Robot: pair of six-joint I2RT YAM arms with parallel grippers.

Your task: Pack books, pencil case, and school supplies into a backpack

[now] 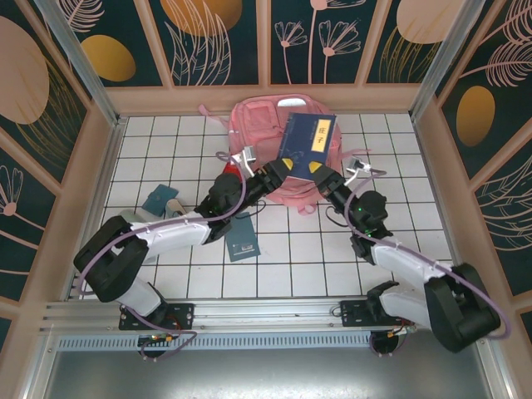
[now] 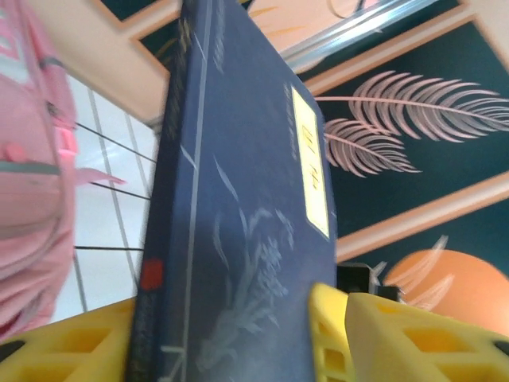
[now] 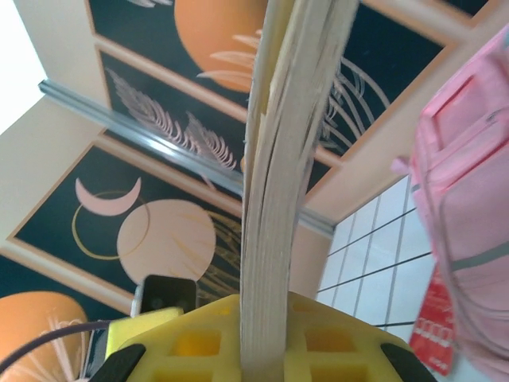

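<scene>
White-tiled counter (image 1: 166,141), pink backpack (image 1: 266,125) at twelve o'clock. A navy book (image 1: 306,145) hangs above it, likely for loading. Its page edge is clamped by the right tool (image 3: 262,334), while the left tool (image 1: 278,170) straddles it; whether that one grips I cannot tell.

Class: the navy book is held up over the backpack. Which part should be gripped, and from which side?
Grip the navy book near its lower edge, cover to cover, coming from the page-edge side as the right gripper does. It is broad and flat, so only its thin thickness fits between fingers.
</scene>
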